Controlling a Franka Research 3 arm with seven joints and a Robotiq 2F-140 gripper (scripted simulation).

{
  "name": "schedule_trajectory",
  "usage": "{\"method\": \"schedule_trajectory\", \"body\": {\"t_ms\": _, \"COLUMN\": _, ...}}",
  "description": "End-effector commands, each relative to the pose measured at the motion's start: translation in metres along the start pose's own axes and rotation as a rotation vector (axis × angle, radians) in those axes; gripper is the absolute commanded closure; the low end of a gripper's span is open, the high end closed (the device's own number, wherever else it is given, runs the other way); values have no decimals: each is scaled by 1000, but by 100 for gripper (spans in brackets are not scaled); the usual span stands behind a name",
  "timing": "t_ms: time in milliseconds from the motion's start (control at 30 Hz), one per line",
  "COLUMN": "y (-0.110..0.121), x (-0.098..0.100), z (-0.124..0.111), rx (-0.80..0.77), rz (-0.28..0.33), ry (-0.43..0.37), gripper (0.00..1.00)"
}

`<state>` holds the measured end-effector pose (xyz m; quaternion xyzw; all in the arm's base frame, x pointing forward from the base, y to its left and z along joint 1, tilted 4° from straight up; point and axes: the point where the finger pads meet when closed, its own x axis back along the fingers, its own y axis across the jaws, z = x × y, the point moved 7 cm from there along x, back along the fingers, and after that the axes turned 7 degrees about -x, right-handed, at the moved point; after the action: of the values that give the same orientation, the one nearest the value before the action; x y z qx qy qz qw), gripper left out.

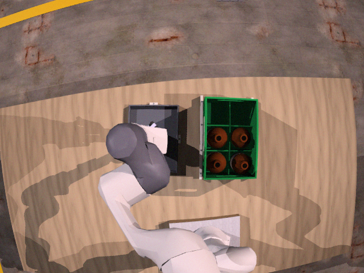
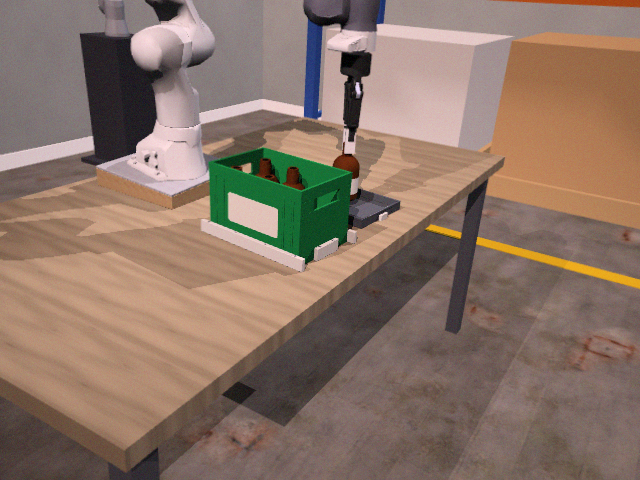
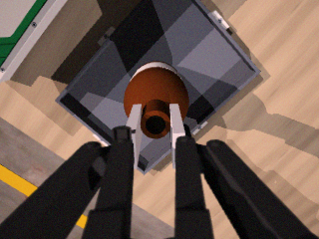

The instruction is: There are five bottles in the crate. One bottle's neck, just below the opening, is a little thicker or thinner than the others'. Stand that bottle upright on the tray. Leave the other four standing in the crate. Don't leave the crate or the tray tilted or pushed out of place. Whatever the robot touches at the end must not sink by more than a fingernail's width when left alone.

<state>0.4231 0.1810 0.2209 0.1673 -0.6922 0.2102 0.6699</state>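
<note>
Bottle (image 3: 157,97) number five, the odd-necked one by the task's wording, hangs upright over the grey tray (image 3: 219,45), pinched at the neck just under its opening by the tool (image 3: 155,123). The two pale pads (image 3: 135,119) sit on either side of the neck, clenched on it and plumb above the bottle's shoulders, which is probably why it hangs straight rather than leaning. In the exterior view the bottle's base is hidden behind the green crate (image 2: 268,211), so whether it already rests on the tray floor or hovers just above it cannot be told.

The wrist view puts the bottle roughly in the middle of the tray, inside the rim (enough margin, I judge, for it to stand without catching the wall).

Four brown bottles (image 1: 217,137) stand in the crate's near four cells; the two far cells are bare. The crate sits square against white stop blocks (image 2: 325,249) on the tabletop (image 2: 103,310), beside the tray, and neither looks tilted or shoved.

My reading is that the carry is nearly done. What remains is to seat the base fully before letting go, since a release from any height would let the bottle drop or topple.
</note>
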Motion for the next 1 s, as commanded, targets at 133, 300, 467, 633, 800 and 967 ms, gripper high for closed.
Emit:
{"method": "schedule_trajectory", "body": {"t_ms": 133, "y": -3, "x": 2, "z": -1, "rx": 1, "rz": 5, "ry": -8, "gripper": 90}}
{"method": "schedule_trajectory", "body": {"t_ms": 300, "y": -3, "x": 2, "z": -1, "rx": 1, "rz": 5, "ry": -8, "gripper": 90}}
{"method": "schedule_trajectory", "body": {"t_ms": 467, "y": -3, "x": 1, "z": -1, "rx": 1, "rz": 5, "ry": -8, "gripper": 90}}
{"method": "schedule_trajectory", "body": {"t_ms": 633, "y": -3, "x": 1, "z": -1, "rx": 1, "rz": 5, "ry": -8, "gripper": 90}}
{"method": "schedule_trajectory", "body": {"t_ms": 800, "y": -3, "x": -1, "z": -1, "rx": 1, "rz": 5, "ry": -8, "gripper": 90}}
{"method": "schedule_trajectory", "body": {"t_ms": 967, "y": -3, "x": -2, "z": -1, "rx": 1, "rz": 5, "ry": -8, "gripper": 90}}
